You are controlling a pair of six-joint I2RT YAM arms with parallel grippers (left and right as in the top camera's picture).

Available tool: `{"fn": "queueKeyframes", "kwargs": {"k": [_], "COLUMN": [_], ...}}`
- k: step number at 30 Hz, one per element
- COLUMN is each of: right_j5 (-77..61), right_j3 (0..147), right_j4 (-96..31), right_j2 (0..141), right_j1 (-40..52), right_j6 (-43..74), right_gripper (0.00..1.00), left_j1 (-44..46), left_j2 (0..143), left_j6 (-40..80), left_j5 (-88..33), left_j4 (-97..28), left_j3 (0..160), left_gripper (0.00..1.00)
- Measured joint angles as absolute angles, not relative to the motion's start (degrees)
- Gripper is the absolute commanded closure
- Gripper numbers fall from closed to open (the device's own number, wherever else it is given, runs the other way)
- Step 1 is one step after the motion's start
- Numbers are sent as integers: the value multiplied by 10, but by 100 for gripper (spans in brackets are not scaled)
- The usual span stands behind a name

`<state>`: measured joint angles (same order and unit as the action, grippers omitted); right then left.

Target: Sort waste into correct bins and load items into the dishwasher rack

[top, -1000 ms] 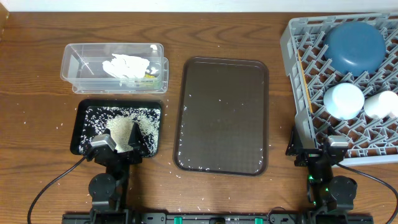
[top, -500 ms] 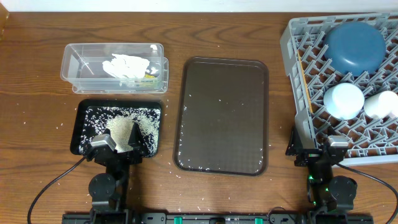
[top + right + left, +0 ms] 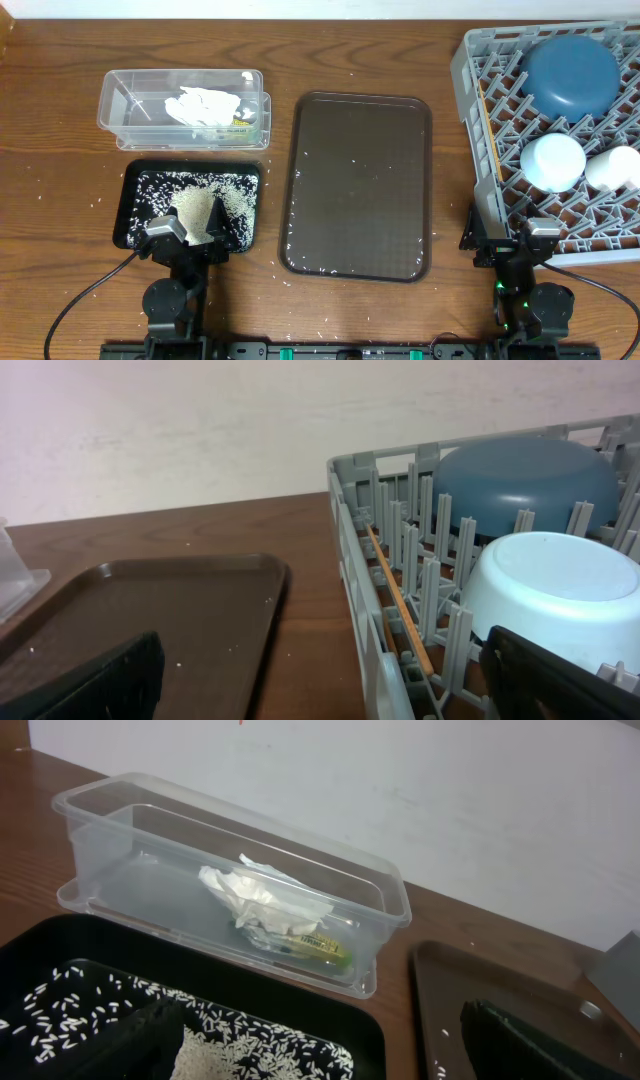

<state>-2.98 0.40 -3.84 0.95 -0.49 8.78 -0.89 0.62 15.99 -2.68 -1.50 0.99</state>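
Overhead, the clear tub (image 3: 112, 108) holds the crumpled napkin (image 3: 203, 105) with the yellow-green wrapper (image 3: 243, 119) beside it. From the left wrist, the wrapper's dark print is too small to read. Rice grains (image 3: 200, 198) are strewn across the black tray (image 3: 127, 205) and a few lie on the brown serving tray (image 3: 360, 185). The rack (image 3: 470, 110) carries the dark-blue dish (image 3: 570, 72), the upturned light-blue bowl (image 3: 553, 162), what looks like a cream cup (image 3: 612, 168), and chopsticks (image 3: 487, 125) along its left wall. The left gripper (image 3: 188, 232) and right gripper (image 3: 510, 238) both gape wide, holding nothing.
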Motion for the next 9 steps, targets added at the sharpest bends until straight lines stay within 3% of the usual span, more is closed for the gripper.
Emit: {"fn": "queueKeyframes", "kwargs": {"k": [9], "right_j5": [-30], "right_j3": [4], "right_j4": [-38], "right_j2": [10], "right_j1": [-5], "right_j6": [88], "right_gripper": [1], "left_j1": [-9], "left_j2": [6], "left_j6": [160], "left_j5": [-27], "left_j4": [-15], "left_j3": [10], "left_gripper": [9]}}
